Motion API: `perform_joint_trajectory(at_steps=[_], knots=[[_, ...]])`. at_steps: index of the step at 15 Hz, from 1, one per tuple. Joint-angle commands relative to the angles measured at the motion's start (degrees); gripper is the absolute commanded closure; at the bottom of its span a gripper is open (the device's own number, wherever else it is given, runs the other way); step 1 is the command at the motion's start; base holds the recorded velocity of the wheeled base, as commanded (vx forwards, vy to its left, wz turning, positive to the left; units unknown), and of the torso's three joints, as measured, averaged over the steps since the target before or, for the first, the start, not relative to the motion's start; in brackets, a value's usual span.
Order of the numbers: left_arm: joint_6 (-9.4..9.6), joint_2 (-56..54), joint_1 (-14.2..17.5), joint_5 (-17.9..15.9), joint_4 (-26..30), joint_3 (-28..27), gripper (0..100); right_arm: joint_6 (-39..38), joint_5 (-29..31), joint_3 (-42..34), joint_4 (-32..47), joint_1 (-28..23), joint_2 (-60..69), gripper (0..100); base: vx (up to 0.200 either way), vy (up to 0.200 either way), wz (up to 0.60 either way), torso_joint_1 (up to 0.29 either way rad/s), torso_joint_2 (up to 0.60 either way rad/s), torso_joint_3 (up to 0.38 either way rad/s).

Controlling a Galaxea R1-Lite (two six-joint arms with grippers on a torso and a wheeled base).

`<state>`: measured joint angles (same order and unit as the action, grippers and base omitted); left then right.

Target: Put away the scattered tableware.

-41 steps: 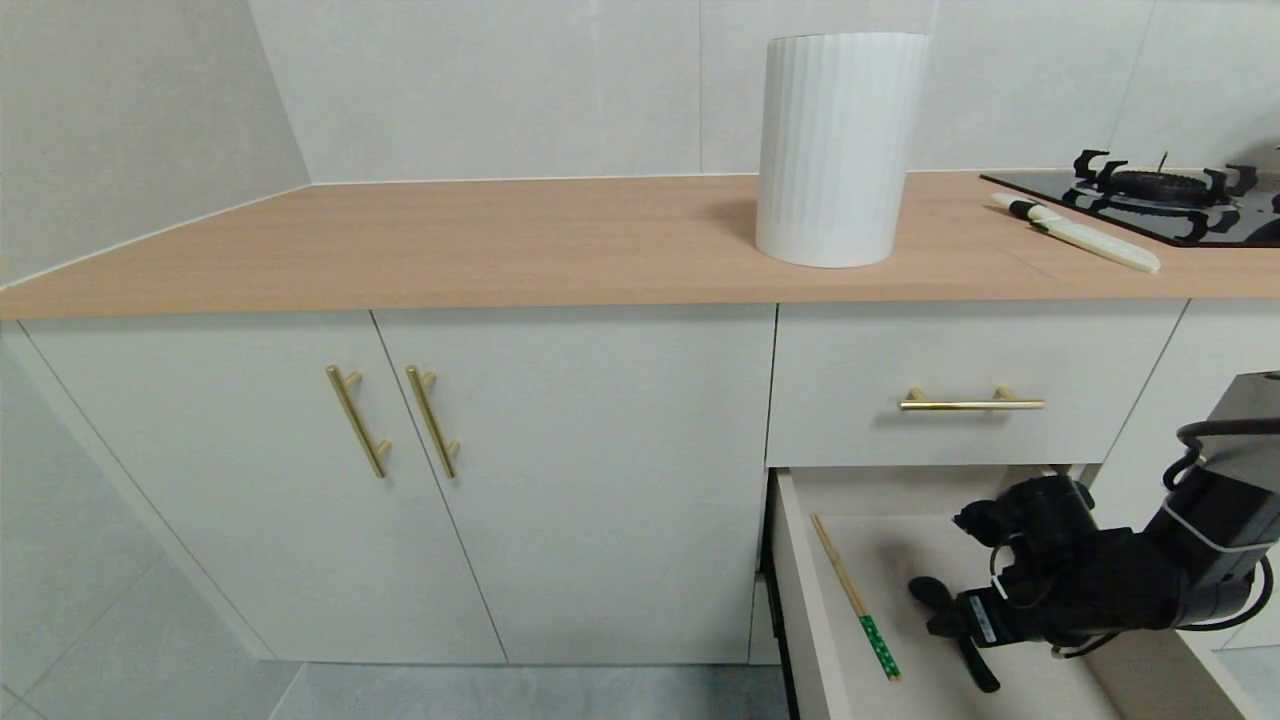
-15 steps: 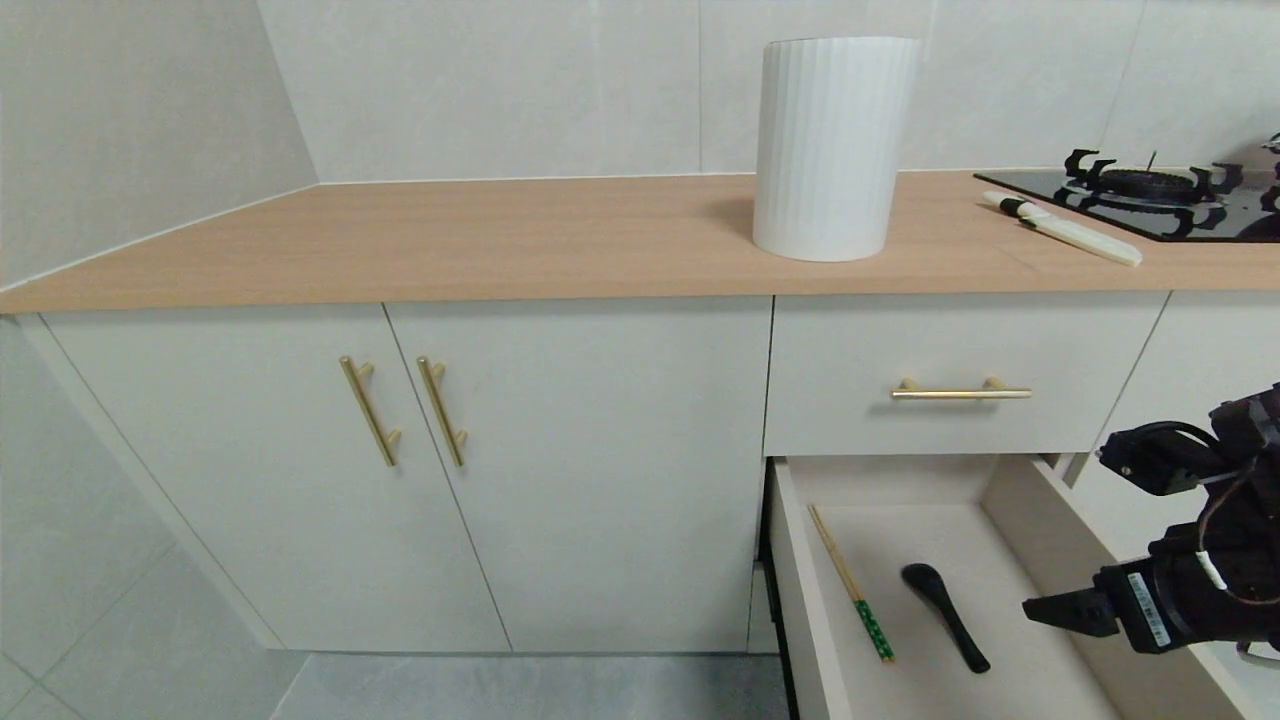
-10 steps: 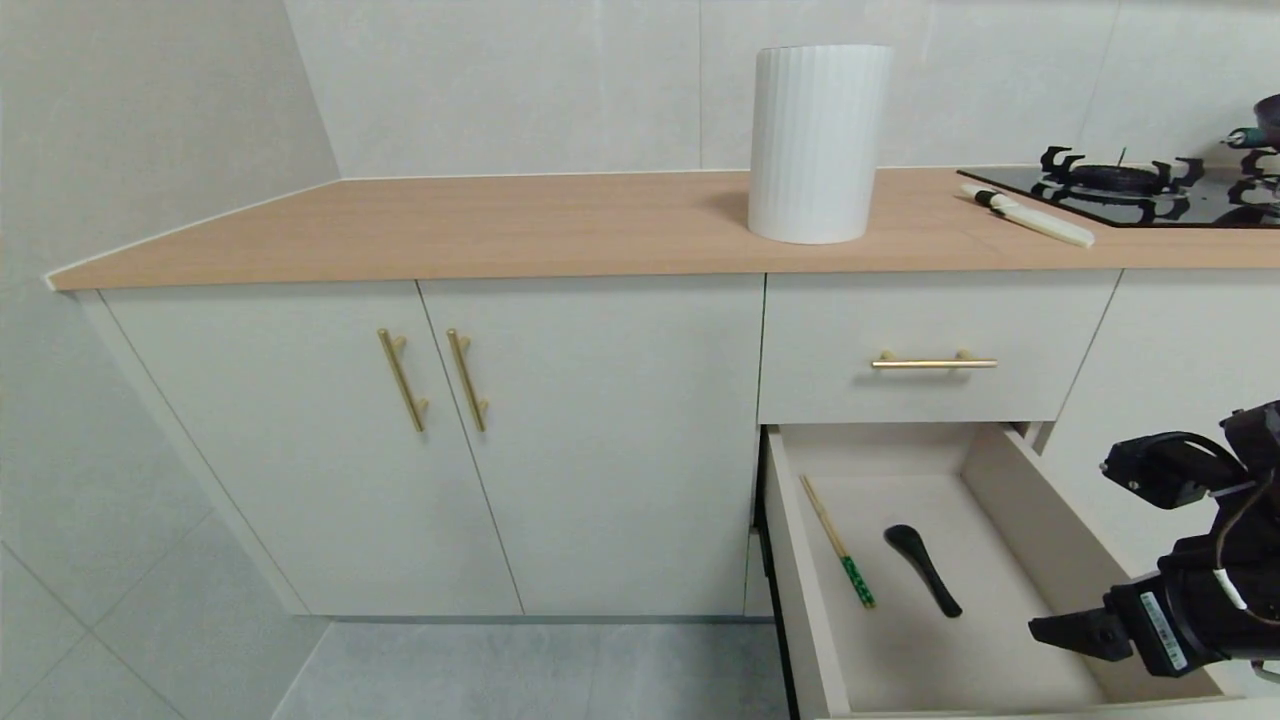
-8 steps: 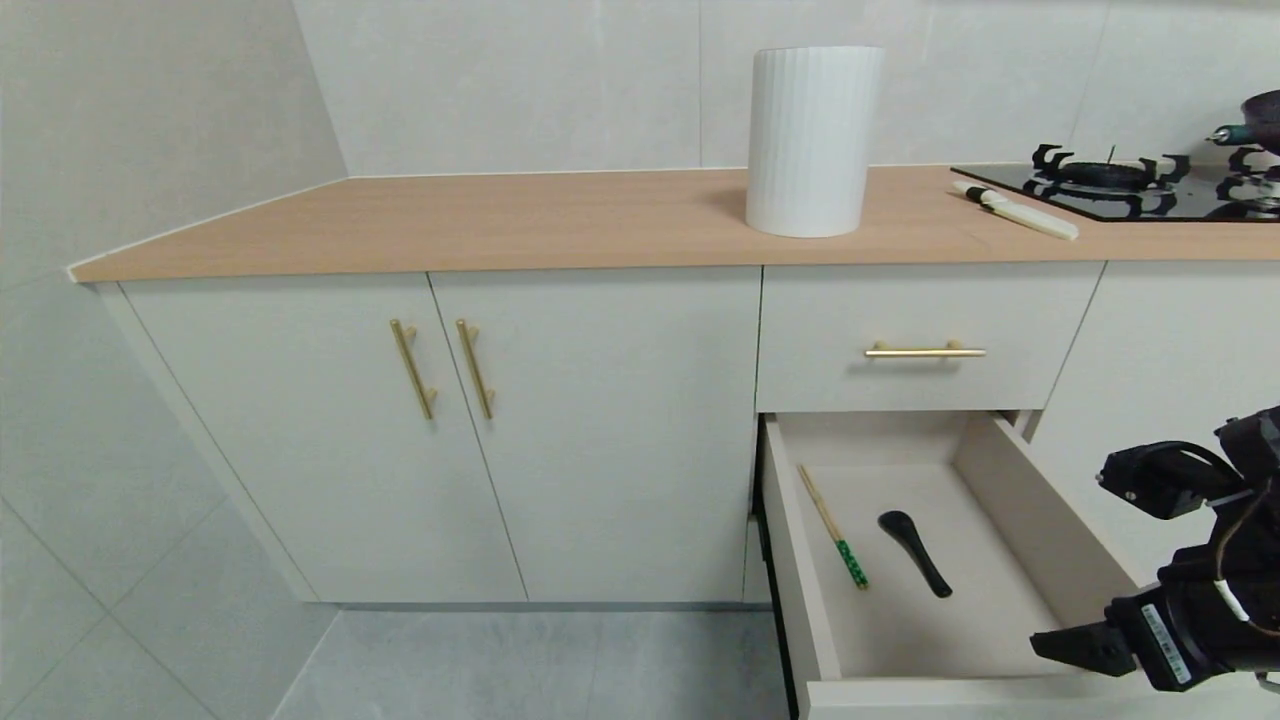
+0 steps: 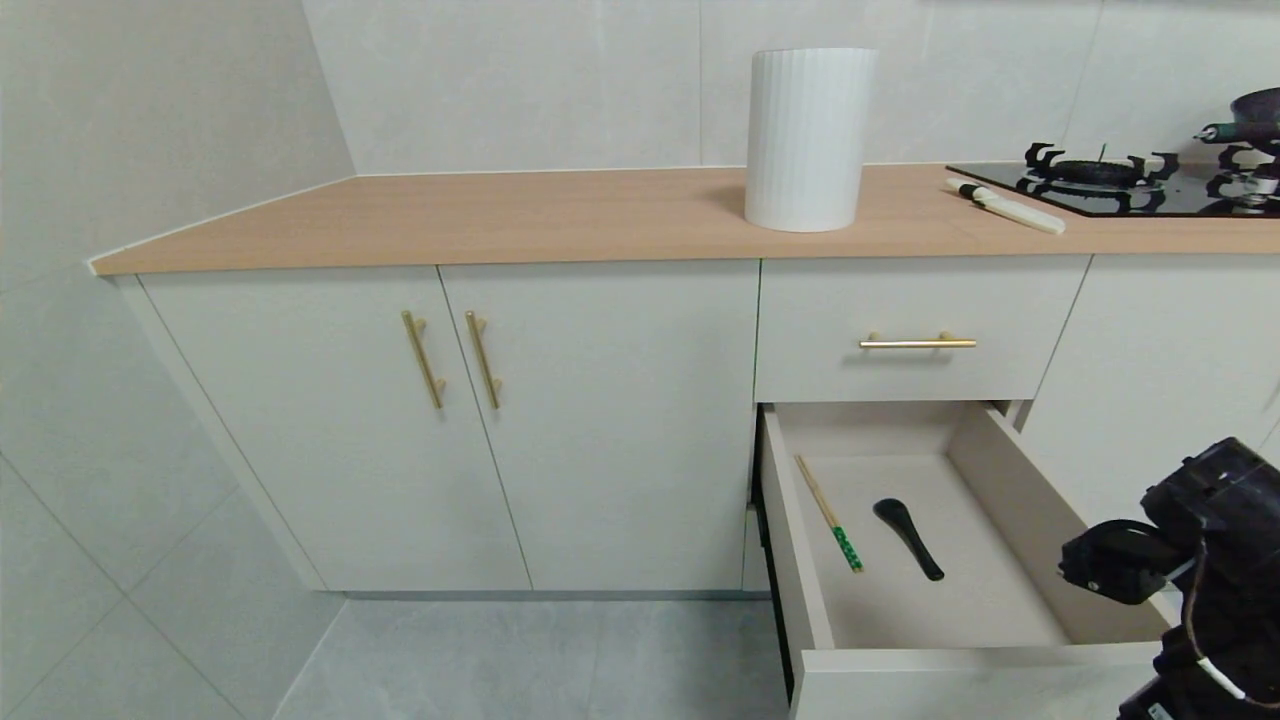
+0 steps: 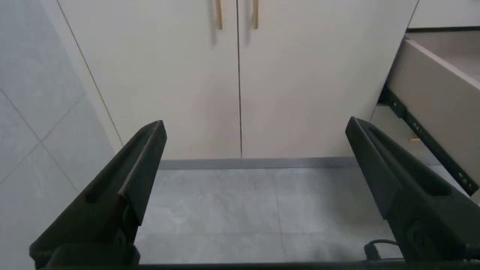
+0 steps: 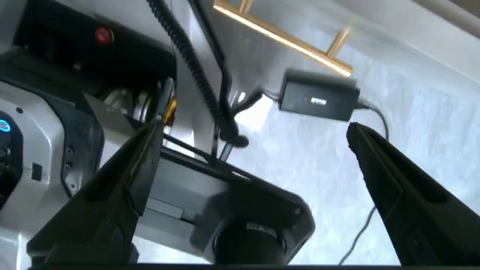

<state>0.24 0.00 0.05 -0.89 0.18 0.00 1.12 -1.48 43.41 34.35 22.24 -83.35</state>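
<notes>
The lower drawer (image 5: 792,545) stands pulled out under the wooden counter. Inside it lie a pair of chopsticks (image 5: 828,512) with green ends and a black spoon (image 5: 908,537), side by side and apart. A white-bladed knife (image 5: 1003,205) lies on the counter by the stove. My right arm (image 5: 1205,555) hangs low, to the right of the drawer and outside it. My right gripper (image 7: 255,129) is open with nothing between its fingers. My left gripper (image 6: 255,127) is open too, over the grey floor in front of the cabinet doors, with the drawer's side (image 6: 442,82) beside it.
A tall white ribbed container (image 5: 808,140) stands on the counter above the drawers. A black gas hob (image 5: 1120,180) with a dark pot (image 5: 1255,105) is at the far right. The upper drawer (image 5: 917,343) and both cabinet doors (image 5: 450,360) are closed.
My right gripper has let go of the black spoon in the drawer, drawn out to the right and risen higher. The head camera has backed away, so more of the drawer and floor shows.
</notes>
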Motion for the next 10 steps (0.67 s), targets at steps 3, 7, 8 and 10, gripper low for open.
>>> perform_joint_trajectory(at_steps=[3,7,8,10], knots=[[0.02,0.0,-0.05,0.01,-0.01,0.0,0,-6.83,1.65,3.52,-0.69,0.35,-11.84,0,0.0,0.0,0.0,0.0,0.0,0.0],[0.02,0.0,0.04,0.01,-0.01,0.0,0,-12.46,5.96,4.05,-6.32,-0.35,-15.62,0,0.0,0.0,0.0,0.0,0.0,0.0],[0.02,0.0,0.04,0.01,-0.01,0.0,0,-12.55,6.13,4.14,-6.4,-0.35,-15.97,0,0.0,0.0,0.0,0.0,0.0,0.0],[0.02,0.0,-0.05,0.01,-0.01,0.0,0,-12.55,6.31,3.87,-7.63,-0.44,-16.06,0,0.0,0.0,0.0,0.0,0.0,0.0]])
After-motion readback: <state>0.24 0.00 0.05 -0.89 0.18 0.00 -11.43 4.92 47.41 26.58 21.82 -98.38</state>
